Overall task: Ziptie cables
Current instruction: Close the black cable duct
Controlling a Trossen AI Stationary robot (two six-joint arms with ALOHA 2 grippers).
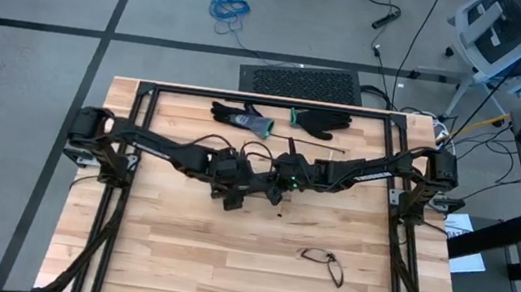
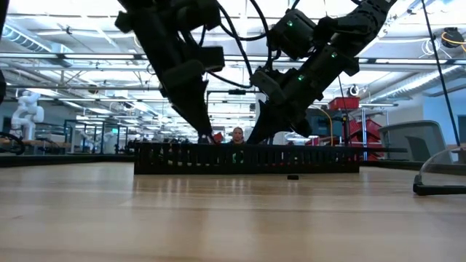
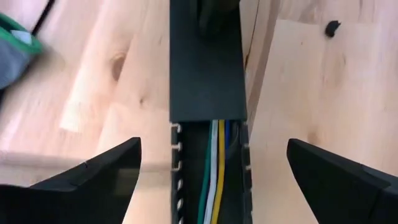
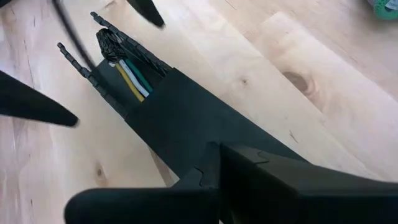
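The black slotted duct [image 2: 246, 158] serves as the landmark: in the low view it stands as a long dark wall across the middle of the wooden table [image 1: 225, 262], while from overhead it is almost wholly hidden under the two arms that meet above it.

The left wrist view alone looks straight down into the duct's channel [image 3: 208, 168]. There the cables [image 3: 214, 171] lie lengthwise inside it, green, white, yellow and a trace of blue, running under the duct's lid [image 3: 207, 68], which covers the farther stretch. The left gripper [image 3: 211, 180] hangs over this open stretch with its fingers [image 3: 93, 180] spread wide, one on either side of the duct, touching nothing.

The right wrist view shows the same cables [image 4: 132, 78] from the other end, coming out from under the lid [image 4: 186, 118] between the duct's side teeth. The right gripper [image 4: 211, 180] is shut and rests on the lid, pressing down at its near end.

The overhead view adds what the others miss: two gloves [image 1: 244, 117] beyond the duct near the table's far edge, and a pair of glasses [image 1: 323, 263] on the near side of the duct. The low view shows a small dark piece [image 2: 293, 176] on the table just before the duct.
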